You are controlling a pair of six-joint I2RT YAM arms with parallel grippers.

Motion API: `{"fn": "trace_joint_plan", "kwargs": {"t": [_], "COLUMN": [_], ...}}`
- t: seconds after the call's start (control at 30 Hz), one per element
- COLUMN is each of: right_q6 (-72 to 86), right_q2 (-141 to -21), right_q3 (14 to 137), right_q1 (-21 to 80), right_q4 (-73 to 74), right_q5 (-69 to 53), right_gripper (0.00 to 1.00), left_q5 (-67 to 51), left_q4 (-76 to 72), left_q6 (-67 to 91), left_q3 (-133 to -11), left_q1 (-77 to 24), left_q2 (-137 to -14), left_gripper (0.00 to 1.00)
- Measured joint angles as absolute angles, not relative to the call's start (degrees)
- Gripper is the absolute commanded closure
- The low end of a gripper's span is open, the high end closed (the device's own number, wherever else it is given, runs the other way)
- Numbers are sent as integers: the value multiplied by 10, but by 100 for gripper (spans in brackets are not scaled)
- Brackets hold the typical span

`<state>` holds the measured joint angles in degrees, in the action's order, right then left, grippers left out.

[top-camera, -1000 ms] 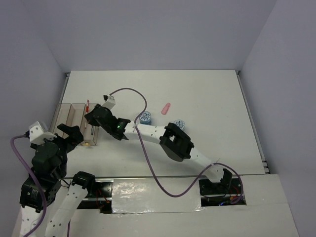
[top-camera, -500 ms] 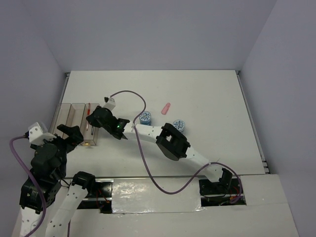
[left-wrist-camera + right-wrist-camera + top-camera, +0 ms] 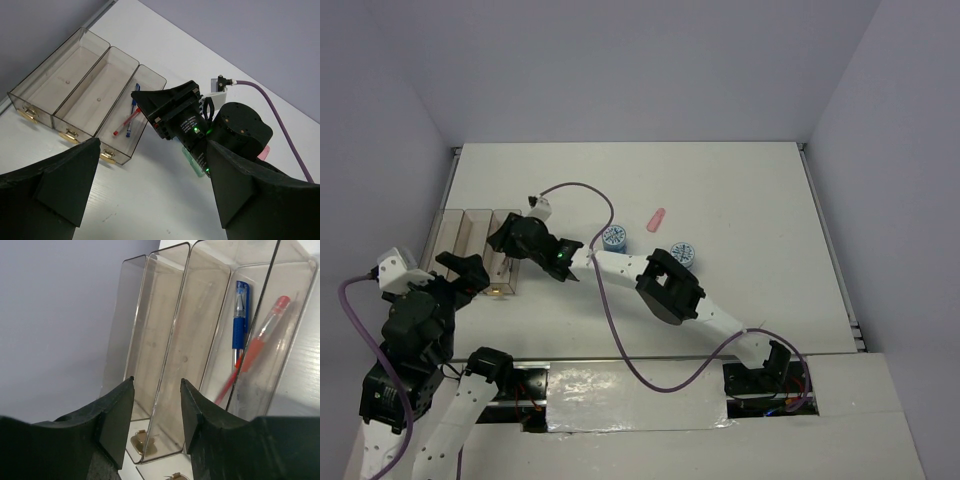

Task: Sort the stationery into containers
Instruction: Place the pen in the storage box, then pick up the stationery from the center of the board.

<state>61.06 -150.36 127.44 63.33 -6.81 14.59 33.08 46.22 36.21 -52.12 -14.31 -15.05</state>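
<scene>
Three clear amber containers (image 3: 463, 234) (image 3: 75, 75) (image 3: 165, 320) stand joined at the table's left. The rightmost one holds a blue pen (image 3: 241, 322) (image 3: 133, 111) and a red pen (image 3: 255, 352) (image 3: 126, 121), which lies slanted and looks blurred. My right gripper (image 3: 502, 240) (image 3: 157, 420) hangs open above the containers with nothing between its fingers. My left gripper (image 3: 460, 272) (image 3: 152, 165) is wide open over bare table just in front of the containers. Two blue rolls (image 3: 614, 237) (image 3: 683, 253) and a pink bar (image 3: 657, 219) lie mid-table. A green bar (image 3: 192, 159) lies under the right arm.
The containers have small brass handles (image 3: 107, 156) on their near ends. The left wall runs close beside the containers. My right arm (image 3: 660, 285) stretches across the table's middle, with a purple cable (image 3: 605, 300) looping over it.
My right gripper has opened and let go of the red pen, which dropped into the rightmost container beside the blue pen. The left arm has stayed still.
</scene>
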Motion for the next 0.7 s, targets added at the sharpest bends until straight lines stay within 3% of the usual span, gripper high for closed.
{"fn": "trace_joint_plan", "kwargs": {"t": [0.23,0.4,0.7], "right_q6": [585,519,364], "right_q2": [-1499,-1427,-1056], "right_q3": [1265,1164,841], "right_q1": [633,634,632], "right_q4": [-91,-109,-220], "right_q5": [137,135,143], "right_gripper": [49,42,23], "left_q5": [330,329,315], "left_q4": [462,462,452], "left_q6": [362,362,356], "left_q3": [-521,-521,-519], "left_q1": [-143,-143,-143], "left_q2": [-140,-139,-151], "left_gripper": [1,1,1]}}
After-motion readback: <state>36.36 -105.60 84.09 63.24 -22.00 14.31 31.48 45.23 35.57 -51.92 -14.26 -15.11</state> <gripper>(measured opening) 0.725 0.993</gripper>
